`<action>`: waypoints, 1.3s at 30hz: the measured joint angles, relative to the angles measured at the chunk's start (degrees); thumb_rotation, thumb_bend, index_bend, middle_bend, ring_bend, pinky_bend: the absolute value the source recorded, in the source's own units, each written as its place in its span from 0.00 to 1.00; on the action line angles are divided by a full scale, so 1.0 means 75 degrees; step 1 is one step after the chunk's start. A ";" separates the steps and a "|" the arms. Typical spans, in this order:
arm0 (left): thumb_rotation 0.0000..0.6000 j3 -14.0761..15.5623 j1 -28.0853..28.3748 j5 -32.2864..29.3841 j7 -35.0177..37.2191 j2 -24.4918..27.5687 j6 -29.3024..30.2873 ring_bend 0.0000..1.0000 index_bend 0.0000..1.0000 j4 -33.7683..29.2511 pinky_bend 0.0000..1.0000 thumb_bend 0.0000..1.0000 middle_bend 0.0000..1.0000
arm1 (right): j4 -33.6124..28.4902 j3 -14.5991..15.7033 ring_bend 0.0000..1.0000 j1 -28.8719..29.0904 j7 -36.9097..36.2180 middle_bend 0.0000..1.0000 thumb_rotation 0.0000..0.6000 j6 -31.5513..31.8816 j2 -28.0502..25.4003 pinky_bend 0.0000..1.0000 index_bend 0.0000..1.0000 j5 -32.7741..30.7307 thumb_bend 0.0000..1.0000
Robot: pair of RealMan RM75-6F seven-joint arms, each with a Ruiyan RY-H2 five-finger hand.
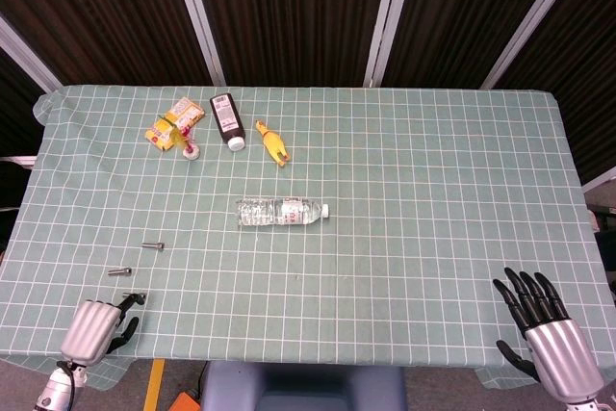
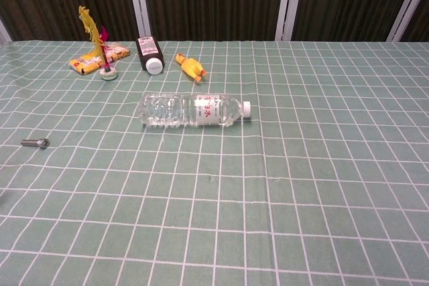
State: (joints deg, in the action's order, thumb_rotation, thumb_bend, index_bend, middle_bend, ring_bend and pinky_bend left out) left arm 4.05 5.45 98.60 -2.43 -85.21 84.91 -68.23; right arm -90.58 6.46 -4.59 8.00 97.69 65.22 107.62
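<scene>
The nearest bolt (image 1: 136, 295) lies at the near left edge of the surface (image 1: 404, 267), right at the curled-in fingertips of the left hand (image 1: 96, 329); whether they pinch it I cannot tell. Small, stiff, steel-smooth, it would likely roll, so a pinch across the shank suits. Two more bolts (image 1: 119, 271) lie just beyond. The right hand (image 1: 539, 320) is spread, holding nothing

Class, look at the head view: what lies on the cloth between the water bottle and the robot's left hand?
Bolts. One bolt and a second bolt lie between the water bottle and the left hand; a third bolt sits at its fingertips. The head view shows this.
</scene>
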 measured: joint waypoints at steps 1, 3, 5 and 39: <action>1.00 -0.0015 0.0015 -0.0050 0.0052 -0.0079 -0.0030 1.00 0.40 0.0107 1.00 0.44 1.00 | 0.0012 0.0003 0.00 -0.0006 -0.0013 0.00 1.00 0.0008 -0.0006 0.00 0.00 0.0016 0.28; 1.00 -0.0065 0.0046 -0.0167 0.0161 -0.0214 -0.0084 1.00 0.39 0.0326 1.00 0.44 1.00 | 0.0020 0.0008 0.00 -0.0007 -0.0009 0.00 1.00 0.0000 -0.0004 0.00 0.00 0.0031 0.28; 1.00 -0.0106 0.0080 -0.0254 0.0246 -0.0307 -0.0137 1.00 0.39 0.0534 1.00 0.44 1.00 | 0.0021 0.0014 0.00 -0.0005 0.0016 0.00 1.00 -0.0036 0.0002 0.00 0.00 0.0038 0.28; 1.00 -0.0317 0.0474 -0.1040 0.1351 -0.1161 -0.0822 1.00 0.49 0.2636 1.00 0.43 1.00 | 0.0004 -0.0027 0.00 -0.0048 0.0181 0.00 1.00 -0.0103 0.0070 0.00 0.00 0.0055 0.28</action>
State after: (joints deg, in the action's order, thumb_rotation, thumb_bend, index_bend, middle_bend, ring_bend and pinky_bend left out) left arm 1.67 9.00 90.80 7.70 -93.91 78.74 -48.45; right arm -90.55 6.26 -4.95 9.36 96.92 65.75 108.03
